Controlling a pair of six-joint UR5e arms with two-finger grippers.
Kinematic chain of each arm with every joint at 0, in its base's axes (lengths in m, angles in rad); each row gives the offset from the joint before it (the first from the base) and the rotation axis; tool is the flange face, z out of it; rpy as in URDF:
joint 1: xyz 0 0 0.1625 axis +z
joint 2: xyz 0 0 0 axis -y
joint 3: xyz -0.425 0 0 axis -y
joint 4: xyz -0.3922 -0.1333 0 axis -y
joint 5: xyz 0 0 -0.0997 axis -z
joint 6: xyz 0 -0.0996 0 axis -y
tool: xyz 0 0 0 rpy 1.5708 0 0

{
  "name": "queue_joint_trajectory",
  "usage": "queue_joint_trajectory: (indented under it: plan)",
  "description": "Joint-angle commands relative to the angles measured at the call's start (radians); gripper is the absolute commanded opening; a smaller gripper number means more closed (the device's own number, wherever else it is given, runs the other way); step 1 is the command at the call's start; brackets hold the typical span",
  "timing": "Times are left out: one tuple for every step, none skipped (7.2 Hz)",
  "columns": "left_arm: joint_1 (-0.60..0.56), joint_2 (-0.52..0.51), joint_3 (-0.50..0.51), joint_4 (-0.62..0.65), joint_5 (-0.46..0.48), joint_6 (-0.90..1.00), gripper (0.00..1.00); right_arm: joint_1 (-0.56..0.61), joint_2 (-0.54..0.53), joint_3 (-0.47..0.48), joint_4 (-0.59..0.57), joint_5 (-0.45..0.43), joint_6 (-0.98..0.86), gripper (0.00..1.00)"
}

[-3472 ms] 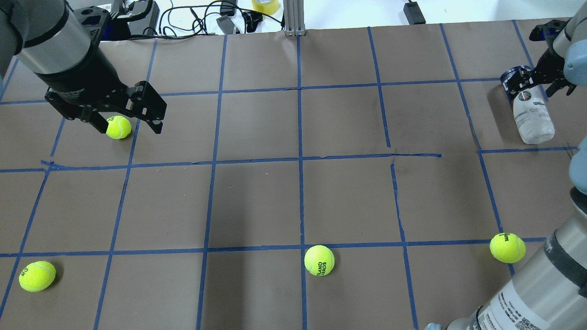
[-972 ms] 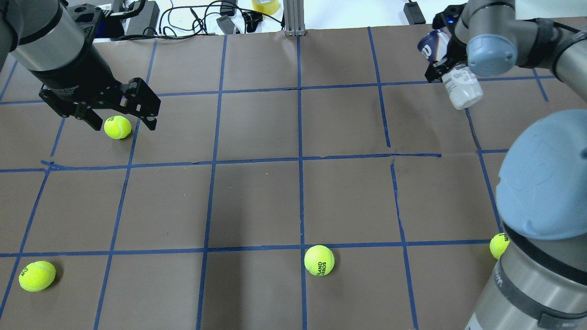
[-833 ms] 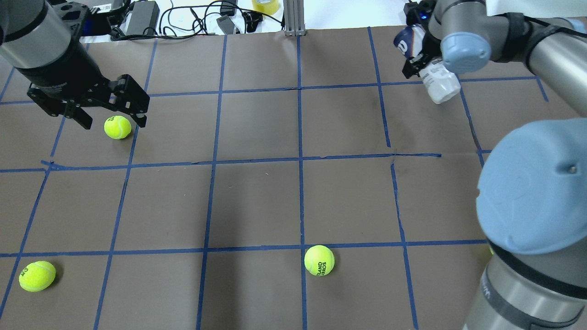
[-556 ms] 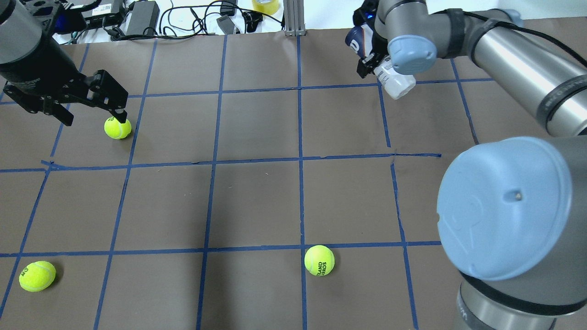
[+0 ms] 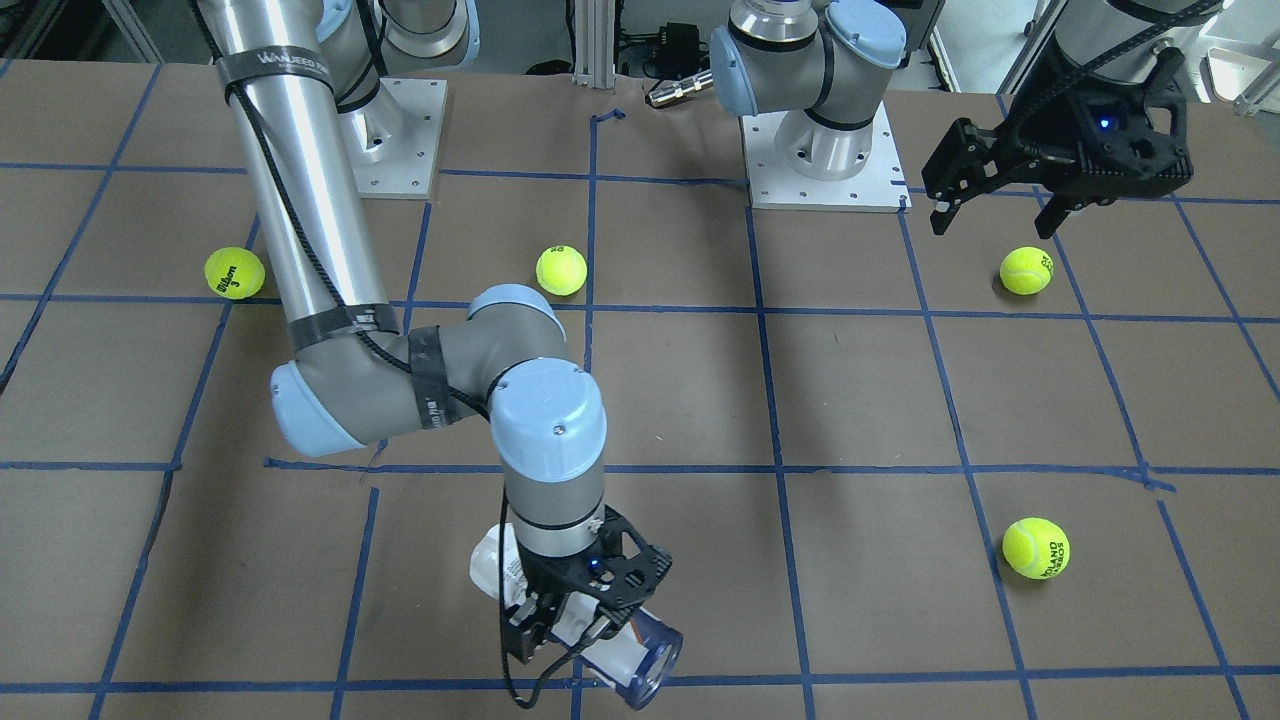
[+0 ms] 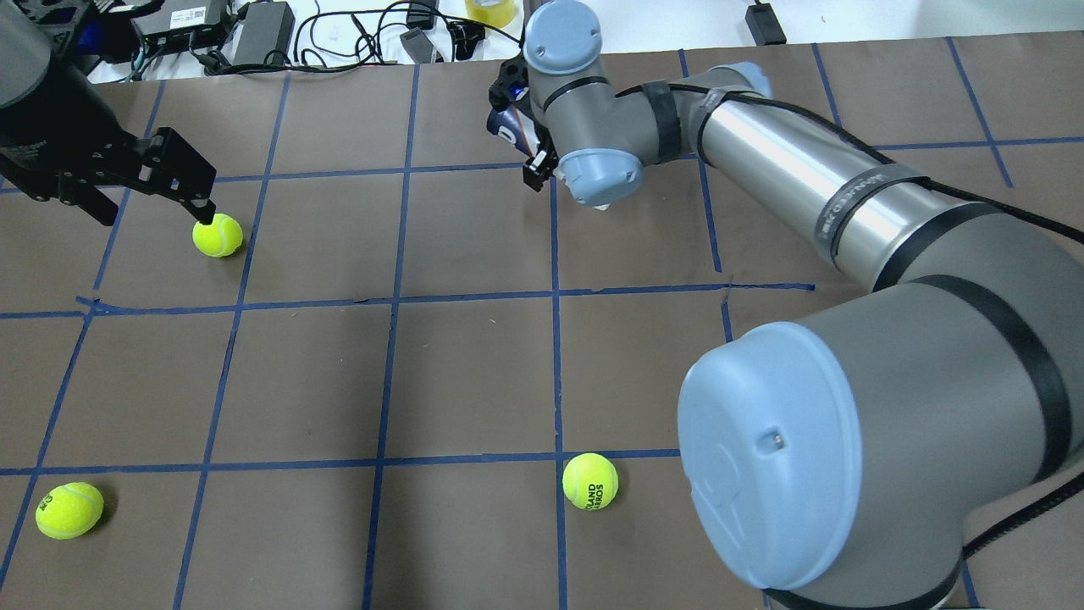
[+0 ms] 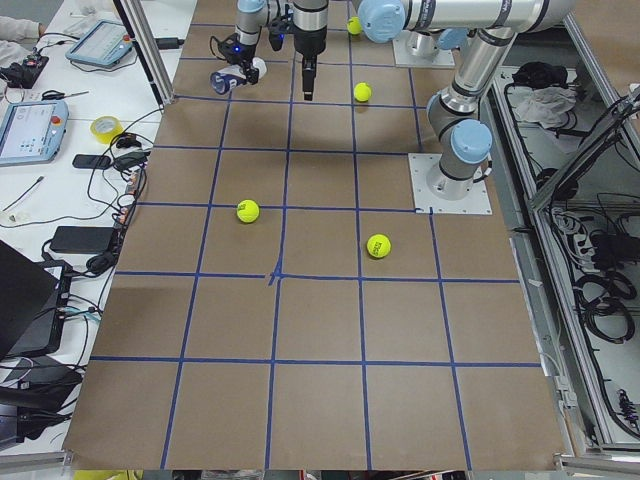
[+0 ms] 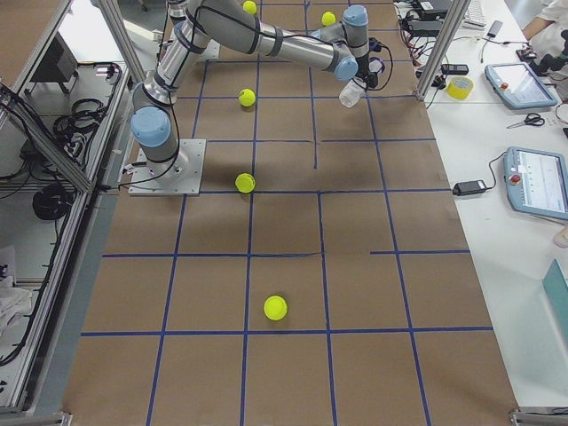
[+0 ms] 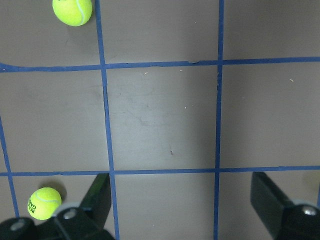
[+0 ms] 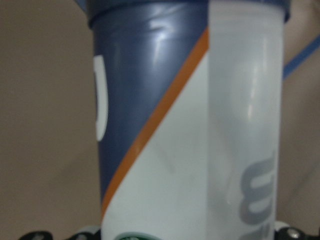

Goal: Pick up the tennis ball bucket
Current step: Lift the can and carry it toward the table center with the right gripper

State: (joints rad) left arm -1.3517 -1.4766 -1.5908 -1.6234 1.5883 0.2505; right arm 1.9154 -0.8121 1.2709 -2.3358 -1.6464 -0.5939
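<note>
Clamping the tennis ball bucket (image 5: 648, 655), the right claw (image 5: 560, 638) hangs near the table's (image 5: 860, 400) far edge; left claw (image 5: 992, 222) gapes wide.

Navy, white and orange tennis ball bucket (image 10: 200, 150), yellow-green balls (image 5: 1035, 547)

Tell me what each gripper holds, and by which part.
The right gripper clamps the tennis ball bucket across its side wall, about mid-length. The left gripper is open and holds nothing.
</note>
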Motion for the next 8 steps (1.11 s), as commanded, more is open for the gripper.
queue_joint_trajectory:
  plan:
    - [0.020, -0.002, 0.000, 0.000, -0.005, 0.019, 1.00, 0.080, 0.025, -0.030, -0.027, -0.053, -0.067, 0.61]
    - [0.022, -0.002, 0.000, 0.000, -0.011, 0.019, 1.00, 0.102, 0.045, -0.051, -0.031, -0.053, -0.239, 0.61]
    - [0.022, -0.002, 0.000, 0.000, -0.013, 0.019, 1.00, 0.103, 0.048, -0.065, -0.031, -0.049, -0.405, 0.61]
    - [0.022, -0.002, 0.000, 0.002, -0.013, 0.019, 1.00, 0.105, 0.063, -0.062, -0.042, -0.047, -0.520, 0.62]
    - [0.022, -0.002, 0.000, 0.002, -0.013, 0.019, 1.00, 0.105, 0.077, -0.053, -0.074, -0.049, -0.691, 0.62]
    - [0.020, -0.002, 0.000, 0.000, -0.013, 0.019, 1.00, 0.117, 0.086, -0.044, -0.074, -0.047, -0.693, 0.62]
    - [0.020, -0.002, 0.000, 0.000, -0.016, 0.018, 1.00, 0.131, 0.090, -0.030, -0.080, -0.047, -0.693, 0.62]
    - [0.020, -0.002, 0.000, 0.000, -0.031, 0.016, 1.00, 0.135, 0.093, -0.027, -0.079, -0.044, -0.689, 0.64]
